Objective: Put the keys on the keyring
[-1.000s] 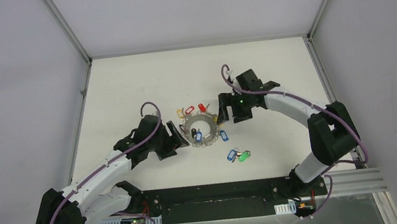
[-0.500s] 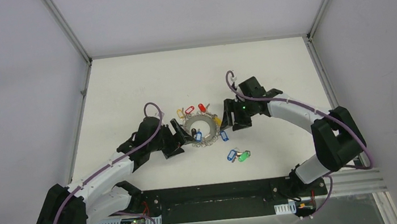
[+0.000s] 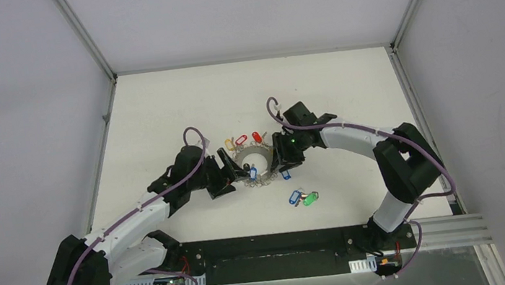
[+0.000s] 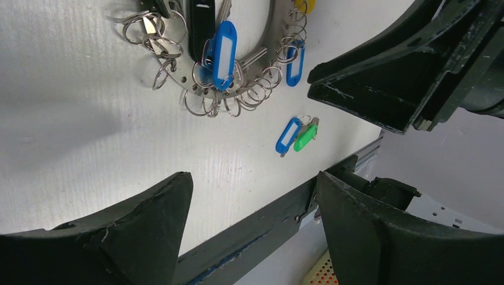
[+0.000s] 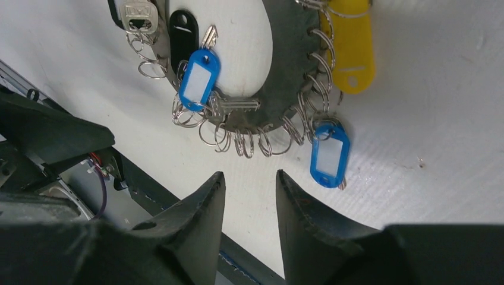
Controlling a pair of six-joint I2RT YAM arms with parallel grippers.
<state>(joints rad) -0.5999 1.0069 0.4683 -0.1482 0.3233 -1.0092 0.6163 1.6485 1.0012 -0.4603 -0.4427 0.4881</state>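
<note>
- In the last second the right arm swung in from the right. The right gripper [image 5: 249, 176] ended at the right edge of the keyring [image 5: 284, 71].
- Over the same second its jaws narrowed from wide to a slim gap. Bare table [image 3: 158, 110] showed between the fingers, and nothing was held.
- The left gripper [image 4: 252, 181] crept slightly closer to the ring's left edge. Its jaws stood wide and empty. They did not touch the ring.
- The keyring had not shifted. It lay flat at mid-table between the two grippers.
- The keys [image 3: 303, 197], with blue and green tags side by side, lay where they were before. They were near and right of the ring, apart from it and from both grippers.
- Judgement: both arms were bracketing the ring, probably to steady or lift it first. Threading the keys had not begun.
- Pose: both forearms converged on the ring. The left reached in from the near left. The right arced in from the right, its elbow out toward the right side of the table.
</note>
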